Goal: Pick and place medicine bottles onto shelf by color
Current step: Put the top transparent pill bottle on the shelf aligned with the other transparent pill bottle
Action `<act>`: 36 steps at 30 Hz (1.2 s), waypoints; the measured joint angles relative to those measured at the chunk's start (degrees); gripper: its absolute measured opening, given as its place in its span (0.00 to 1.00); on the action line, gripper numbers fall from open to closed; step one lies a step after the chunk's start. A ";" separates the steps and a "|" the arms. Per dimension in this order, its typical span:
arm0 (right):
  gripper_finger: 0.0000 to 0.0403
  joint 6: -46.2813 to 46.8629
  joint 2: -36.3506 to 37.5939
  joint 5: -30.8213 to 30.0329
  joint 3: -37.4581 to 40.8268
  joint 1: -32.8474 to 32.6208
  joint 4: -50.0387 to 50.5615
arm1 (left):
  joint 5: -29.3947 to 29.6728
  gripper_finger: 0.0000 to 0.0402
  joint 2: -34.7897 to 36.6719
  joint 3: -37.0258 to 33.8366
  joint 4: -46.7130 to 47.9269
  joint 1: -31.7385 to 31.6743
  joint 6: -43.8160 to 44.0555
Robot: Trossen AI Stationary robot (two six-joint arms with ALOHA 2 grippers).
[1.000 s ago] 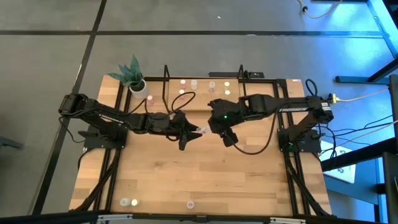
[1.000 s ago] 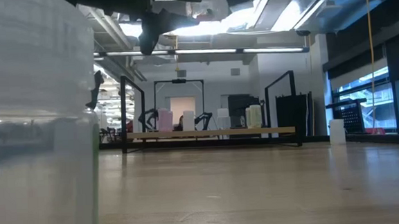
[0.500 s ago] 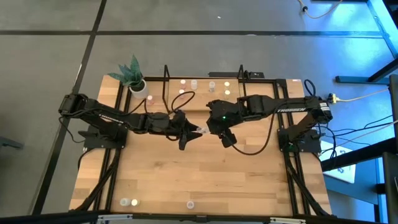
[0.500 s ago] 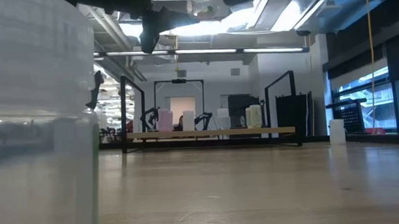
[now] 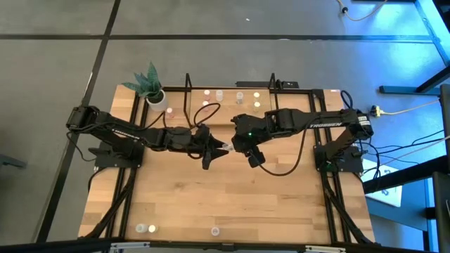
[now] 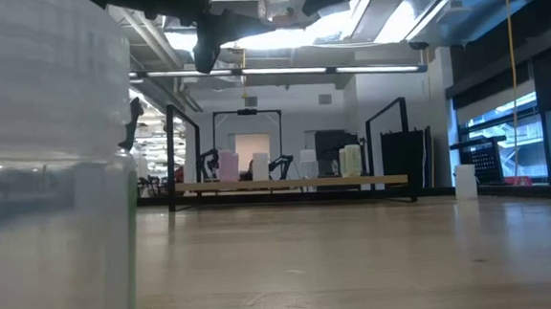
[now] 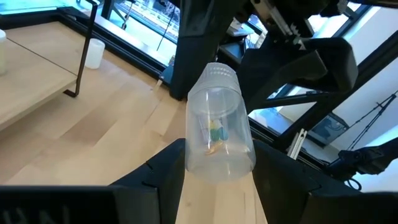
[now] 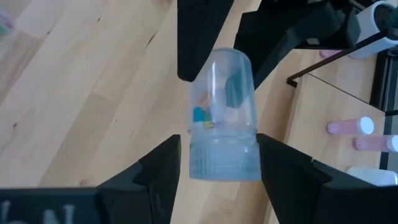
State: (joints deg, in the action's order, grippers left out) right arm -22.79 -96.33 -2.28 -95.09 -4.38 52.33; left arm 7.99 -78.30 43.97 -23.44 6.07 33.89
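A small clear bottle (image 5: pixel 227 147) with coloured bits inside is held level above the middle of the table. My left gripper (image 5: pixel 219 148) is shut on it. My right gripper (image 5: pixel 237 145) faces it from the table's right, open, with its fingers on either side of the bottle's ribbed cap end (image 8: pixel 224 158); I cannot tell whether they touch. The shelf (image 5: pixel 271 85) stands at the far edge with several bottles (image 5: pixel 240 96) on its board. More bottles (image 5: pixel 145 228) stand by the near edge. My left gripper pinches the bottle's bottom end (image 7: pixel 221 163) between its two fingers. The fingers come level from the table's left and lie along the bottle. The bottle is lifted clear of the table, about level, its cap end (image 7: pixel 217 73) pointing at my right gripper.
A white pot with a green plant (image 5: pixel 155 97) stands at the far left corner. Three bottles stand at the near edge; one (image 6: pixel 52 178) looms close in the low view. On the shelf (image 6: pixel 296 184) stand pink (image 6: pixel 228 165), white (image 6: pixel 307 162) and yellow-green (image 6: pixel 352 159) bottles.
My right gripper has gone a little toward the table's left, closer to the bottle held by my left gripper. The bottle has stayed where it was.
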 joint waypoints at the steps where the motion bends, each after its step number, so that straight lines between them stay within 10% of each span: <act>1: 0.51 0.01 0.00 0.00 0.00 0.00 0.01 | -0.01 0.42 0.00 0.00 0.05 -0.01 0.00; 36: 0.37 0.25 0.00 0.44 0.00 0.00 0.05 | 0.12 0.42 0.00 0.00 0.80 -0.02 1.80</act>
State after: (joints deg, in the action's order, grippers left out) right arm -22.53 -96.33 -1.85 -95.09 -4.38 52.38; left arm 8.11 -78.30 43.97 -22.64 6.04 35.68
